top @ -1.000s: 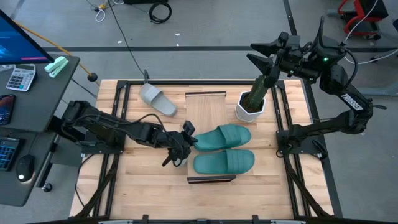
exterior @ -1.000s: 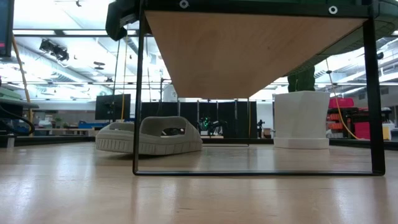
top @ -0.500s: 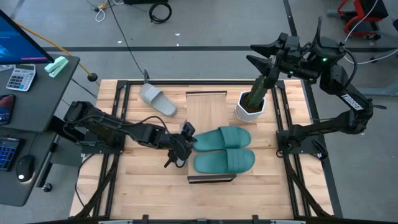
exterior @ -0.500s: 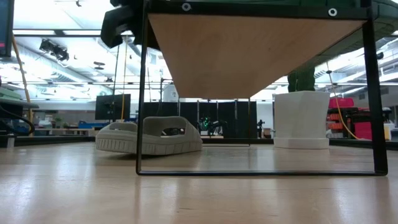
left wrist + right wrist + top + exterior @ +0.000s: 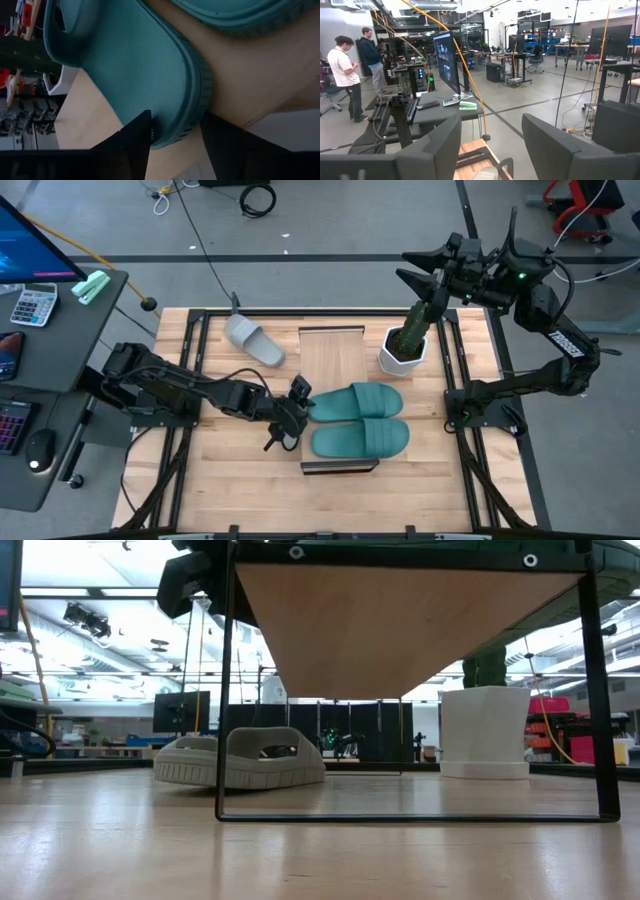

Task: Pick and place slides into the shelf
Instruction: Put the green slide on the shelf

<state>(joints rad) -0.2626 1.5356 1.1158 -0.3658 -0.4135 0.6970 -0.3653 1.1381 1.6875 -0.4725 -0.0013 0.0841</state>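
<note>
Release step: your left end effector [image 5: 291,418], fingers apart at centre frame, frees the teal slide [image 5: 357,401] on the shelf [image 5: 334,350]; next, fetch the grey slide [image 5: 252,340].

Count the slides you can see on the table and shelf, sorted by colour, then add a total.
Teal green slides: 2, one beside the other on the shelf
Light grey slides: 1, on the table
Total: 3
</note>
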